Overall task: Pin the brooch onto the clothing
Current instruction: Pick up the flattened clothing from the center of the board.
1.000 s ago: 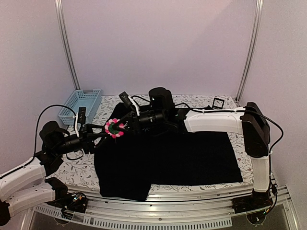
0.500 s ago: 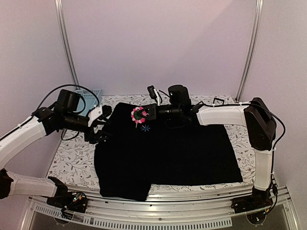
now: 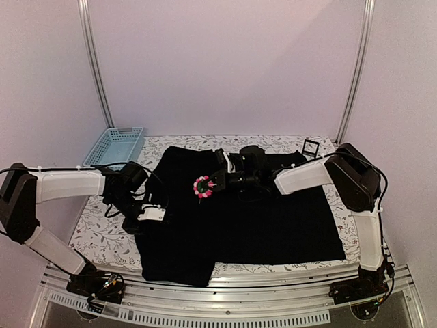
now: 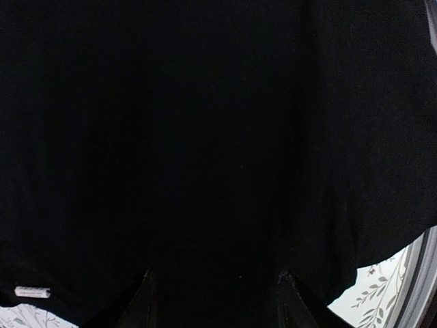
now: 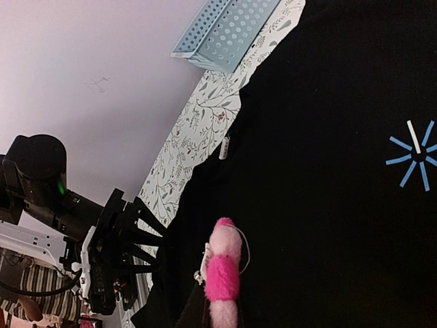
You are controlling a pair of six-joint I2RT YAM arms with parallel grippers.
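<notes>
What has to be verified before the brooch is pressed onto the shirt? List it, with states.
1. Brooch clamped in right gripper: ok.
2. Brooch positioned above the shirt, not the tablecloth: ok.
3. Left gripper down at the shirt, jaws apart: ok.
4. Left jaws holding any fabric: not yet.
5. Brooch's pin side facing the shirt: cannot tell.

One shirt (image 3: 259, 225) lying on one worktop (image 3: 102, 236), one brooch (image 3: 202, 187), one star emblem (image 5: 412, 162), one basket (image 3: 115, 147), one stand (image 3: 311, 147), two grippers working, left gripper (image 4: 215, 277), right gripper (image 3: 217, 182)
</notes>
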